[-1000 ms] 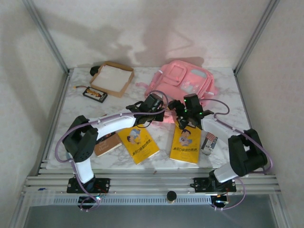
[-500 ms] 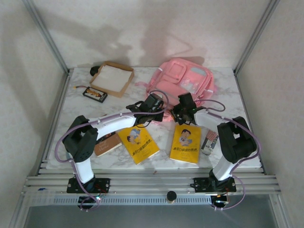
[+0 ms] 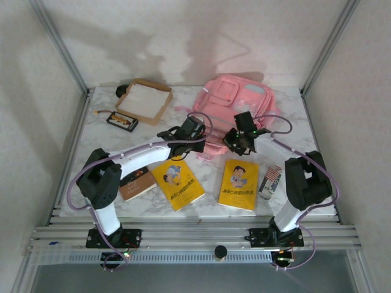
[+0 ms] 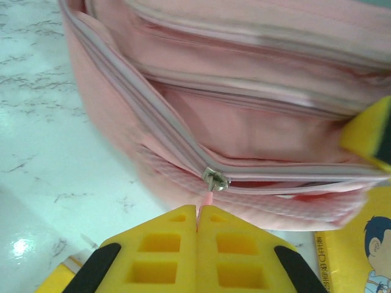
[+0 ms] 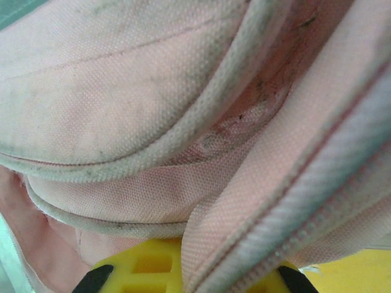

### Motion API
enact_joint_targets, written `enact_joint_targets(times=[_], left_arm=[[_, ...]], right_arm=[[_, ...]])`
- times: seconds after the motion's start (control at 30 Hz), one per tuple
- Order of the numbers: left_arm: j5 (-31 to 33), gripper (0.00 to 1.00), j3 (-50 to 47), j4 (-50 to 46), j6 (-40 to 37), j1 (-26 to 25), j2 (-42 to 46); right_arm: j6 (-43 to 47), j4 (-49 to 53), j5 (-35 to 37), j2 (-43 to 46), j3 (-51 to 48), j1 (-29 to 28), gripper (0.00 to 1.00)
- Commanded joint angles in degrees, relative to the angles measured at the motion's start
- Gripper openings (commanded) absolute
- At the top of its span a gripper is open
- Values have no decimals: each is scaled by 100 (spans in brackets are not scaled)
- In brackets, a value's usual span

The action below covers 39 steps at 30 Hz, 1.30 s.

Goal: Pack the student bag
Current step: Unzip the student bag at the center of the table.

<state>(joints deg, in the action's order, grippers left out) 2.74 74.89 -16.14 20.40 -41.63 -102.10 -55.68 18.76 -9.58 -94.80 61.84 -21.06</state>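
Left arm stretched to 1 o'clock, left gripper [image 4: 197,210] clenched on zipper pull [image 4: 208,196]. Right arm bent toward 11, right gripper [image 3: 236,140] pinching student bag [image 3: 235,97] edge.

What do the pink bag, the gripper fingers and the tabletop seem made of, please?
The student bag looks like matte woven fabric: fine weave, piped seams. The fingers of the left gripper look like matte yellow plastic or foam, with square recesses. The table looks like glossy grey-veined marble, perhaps laminate.
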Motion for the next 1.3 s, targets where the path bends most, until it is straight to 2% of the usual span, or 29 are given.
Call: enact_joint_targets(times=[0.0,0.13,0.23,0.33,0.4,0.43,0.47,0.53,0.6,0.67,0.7,0.77,0.9,0.97,1.03,1.13,1.27], left_arm=[[652,0,-142,-732,-195,319,205],[758,0,-108,-633,-164,531,139],[758,0,-76,-524,-182,622,48],[587,0,-15,-460,-242,621,-110],[341,0,-48,-302,-150,604,-128],[194,0,-74,-190,-113,580,-110],[106,0,-100,-88,-63,560,-93],[28,0,-106,48,7,529,-86],[-94,0,-63,56,15,516,-134],[-291,0,-99,143,-102,478,-141],[-281,0,-170,246,-153,426,-118],[-287,0,-214,301,-263,392,-154],[-247,0,-170,226,-288,428,-289],[-215,0,-286,322,-220,436,-205],[-265,4,-520,514,-142,444,-64],[-355,10,-813,756,59,504,54],[-433,17,-906,819,385,611,108]], right_arm=[[1436,345,368,172,614,469,0],[2093,775,136,62,916,1040,0],[2282,609,-198,30,936,1570,0],[2520,1052,73,-371,1534,1743,0],[2489,988,-68,-440,1619,1757,6],[2465,875,-169,-390,1548,1699,14],[2497,896,-87,-328,1537,1599,27],[2662,1058,217,-233,1573,1459,33],[2763,1244,189,-139,1536,1452,42],[2757,1269,78,31,1331,1474,36],[2748,1308,294,137,1262,1454,40],[2836,1395,605,296,1283,1200,57],[3676,1631,647,-42,1527,214,72],[3905,1680,527,-181,1478,123,71],[4218,1622,543,-212,1382,-72,68],[5014,1474,179,-345,1357,-326,66],[5694,1577,97,-743,1593,-395,65]])
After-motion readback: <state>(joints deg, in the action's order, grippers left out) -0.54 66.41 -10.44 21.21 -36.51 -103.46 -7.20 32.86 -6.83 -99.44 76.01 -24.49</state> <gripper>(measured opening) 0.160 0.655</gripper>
